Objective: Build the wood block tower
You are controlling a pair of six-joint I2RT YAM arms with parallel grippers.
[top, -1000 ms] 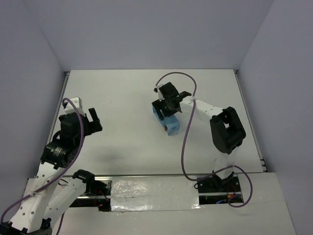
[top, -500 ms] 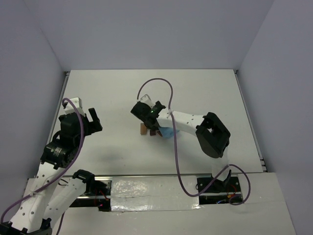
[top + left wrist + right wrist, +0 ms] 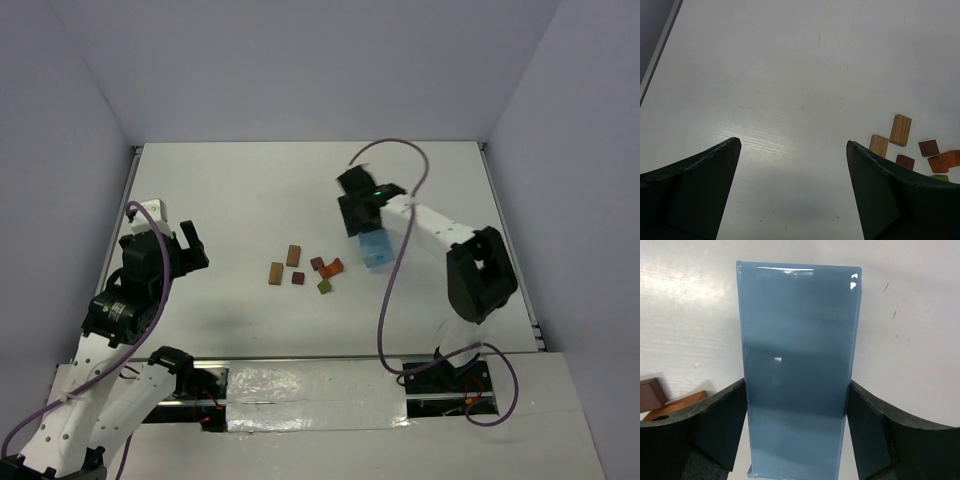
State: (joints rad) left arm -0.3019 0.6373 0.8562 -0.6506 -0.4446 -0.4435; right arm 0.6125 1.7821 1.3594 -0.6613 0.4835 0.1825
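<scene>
My right gripper (image 3: 362, 222) is clamped on the light blue tray (image 3: 376, 250). In the right wrist view, a finger (image 3: 720, 425) presses against each long side and the tray's flat glossy face (image 3: 797, 315) fills the gap between them. The jaws stand fairly wide, but only because the tray holds them apart. I cannot tell whether the tray's far end touches the table (image 3: 230, 190) or hangs just above it.

My left gripper (image 3: 185, 245) is fully spread with nothing between the fingers. It hovers over bare table on the left side, well apart from the blocks. In its wrist view the two dark fingertips (image 3: 715, 160) frame an open stretch of tabletop.

The blocks (image 3: 300, 272) are not a tower. They lie loose and flat in a small cluster near the middle of the table, just left of the tray:
- Two tan blocks (image 3: 293, 256) sit on the left of the cluster, near each other.
- A dark red block (image 3: 298, 278) lies just beside them.
- A second dark red block (image 3: 316, 264) sits right against the orange block (image 3: 334, 267).
- The olive green block (image 3: 324, 287) is nearest to me.

The left wrist camera catches the same cluster at its right edge. From the right wrist view I see only one dark red block and the orange one, at the lower left.
</scene>
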